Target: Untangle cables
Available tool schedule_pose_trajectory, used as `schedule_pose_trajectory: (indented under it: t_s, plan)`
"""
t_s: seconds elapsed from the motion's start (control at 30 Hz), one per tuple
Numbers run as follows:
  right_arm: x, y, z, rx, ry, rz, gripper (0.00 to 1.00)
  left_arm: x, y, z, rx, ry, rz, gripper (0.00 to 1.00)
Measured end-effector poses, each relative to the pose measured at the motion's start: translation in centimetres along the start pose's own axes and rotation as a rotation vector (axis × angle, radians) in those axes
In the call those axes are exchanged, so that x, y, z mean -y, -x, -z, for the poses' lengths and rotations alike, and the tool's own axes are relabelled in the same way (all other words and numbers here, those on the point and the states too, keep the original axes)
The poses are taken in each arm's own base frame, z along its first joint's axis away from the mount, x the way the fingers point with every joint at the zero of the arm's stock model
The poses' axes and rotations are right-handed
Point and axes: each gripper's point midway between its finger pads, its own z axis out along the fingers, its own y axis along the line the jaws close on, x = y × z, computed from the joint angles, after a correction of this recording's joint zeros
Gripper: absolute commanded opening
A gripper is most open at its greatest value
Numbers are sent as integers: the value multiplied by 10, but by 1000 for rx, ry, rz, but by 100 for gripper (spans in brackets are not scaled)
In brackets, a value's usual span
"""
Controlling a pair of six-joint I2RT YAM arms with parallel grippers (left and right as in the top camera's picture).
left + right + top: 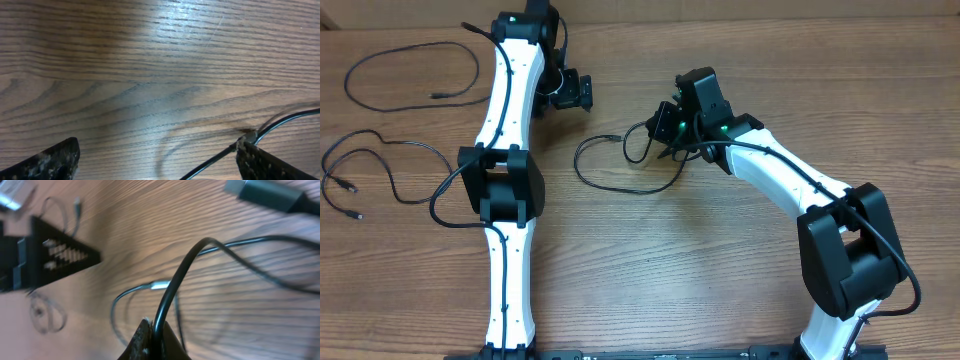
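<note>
Right claw (152, 332) pinches one cable (180, 267), whose loop stretches leftward.

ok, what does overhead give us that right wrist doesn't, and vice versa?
Only overhead: left arm and right arm at full length, plus the centre cable's whole loop on the table. Only right wrist: that cable pinched in the right tool, a silvery plug tip close up, a large blurred plug near the lens. Both: centre cable, wood table, left tool. Faint loops far off in the wrist view may be the left-side cables; can't tell.
</note>
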Motion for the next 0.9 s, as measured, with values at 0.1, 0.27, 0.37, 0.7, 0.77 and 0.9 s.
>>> schedule_pose_trajectory:
  t_s: [0.1,0.27,0.37,0.7,0.77,0.9]
  plan:
    - [-13,-6,1,-41,67,6,4,2,-1,-1,-3,0,-4,99]
    - [-37,-11,9,-107,181,9,4,2,-5,-1,-19,3,-6,99]
    - [-52,-1,26,-102,237,-23,4,3,-7,-2,-26,-2,-26,100]
    - [-69,52,83,38,299,-165,4,47,-27,34,-68,-435,-277,100]
    - [-67,53,82,35,289,-257,4,52,-26,56,-20,-528,-332,100]
    - [-68,60,83,43,300,-410,4,56,-27,122,147,-607,-463,100]
